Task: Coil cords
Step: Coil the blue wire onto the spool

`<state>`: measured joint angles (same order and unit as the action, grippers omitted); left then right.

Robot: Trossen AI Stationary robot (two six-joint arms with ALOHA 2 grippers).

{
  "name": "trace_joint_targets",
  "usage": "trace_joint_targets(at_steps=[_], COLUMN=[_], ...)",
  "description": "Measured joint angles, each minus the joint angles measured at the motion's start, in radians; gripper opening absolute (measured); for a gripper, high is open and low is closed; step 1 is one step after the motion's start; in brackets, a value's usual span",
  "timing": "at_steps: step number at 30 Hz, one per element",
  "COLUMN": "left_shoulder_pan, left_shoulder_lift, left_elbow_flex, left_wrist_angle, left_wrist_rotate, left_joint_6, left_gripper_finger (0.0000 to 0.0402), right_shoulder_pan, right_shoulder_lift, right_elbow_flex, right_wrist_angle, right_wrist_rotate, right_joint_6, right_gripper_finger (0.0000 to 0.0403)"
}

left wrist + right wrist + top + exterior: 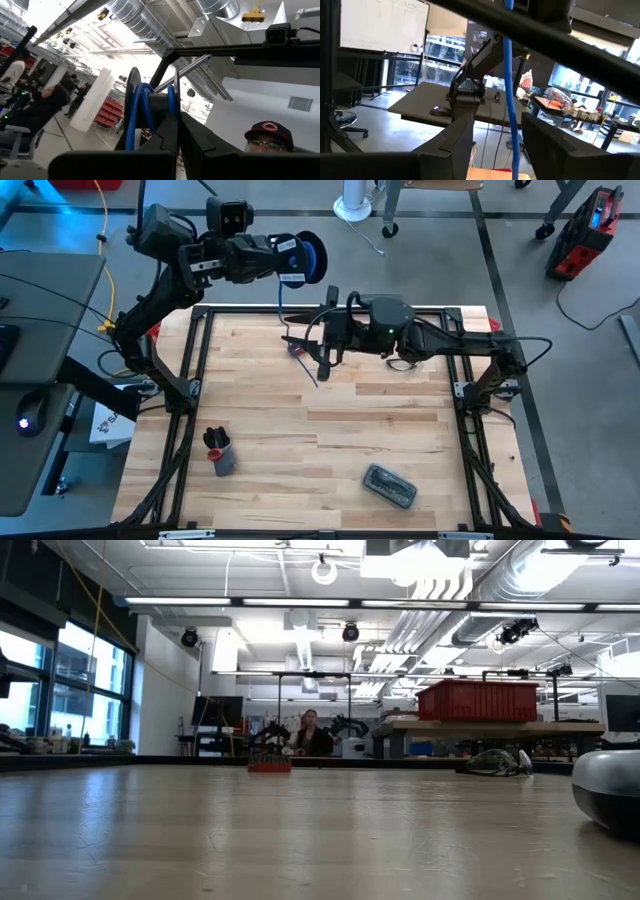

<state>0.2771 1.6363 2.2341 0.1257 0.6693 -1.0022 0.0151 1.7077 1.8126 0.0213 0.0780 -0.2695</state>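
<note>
The left gripper (290, 265) is shut on the reel (308, 258), held up past the table's (400, 440) far edge, and several turns of blue cord (142, 112) already sit on it. A loose length hangs from the reel to the table. It passes between the open jaws of the right gripper (322, 360), which grip nothing, so the coiling looks partly done, with that tail left to wind.

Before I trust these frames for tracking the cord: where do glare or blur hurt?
Low view: ceiling lights blow out, near tabletop blurs. Left wrist view: bright backlight silhouettes the round black reel; its thin blue cord still reads. Right wrist view: cord sharp, dark fingers clear-edged.
</note>
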Motion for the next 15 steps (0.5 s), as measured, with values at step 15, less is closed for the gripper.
trace_joint_targets(at_steps=[15], left_shoulder_pan=[-0.024], left_shoulder_lift=[0.006], left_elbow_flex=[0.000], left_wrist_angle=[-0.030], left_wrist_rotate=[0.005], left_joint_6=[-0.006], left_gripper_finger=[0.0000], right_shoulder_pan=[0.000], right_shoulder_lift=[0.002], right_elbow_flex=[0.000], right_wrist_angle=[0.004], right_wrist_rotate=[0.008], right_joint_6=[-0.003], right_gripper_finger=[0.0134])
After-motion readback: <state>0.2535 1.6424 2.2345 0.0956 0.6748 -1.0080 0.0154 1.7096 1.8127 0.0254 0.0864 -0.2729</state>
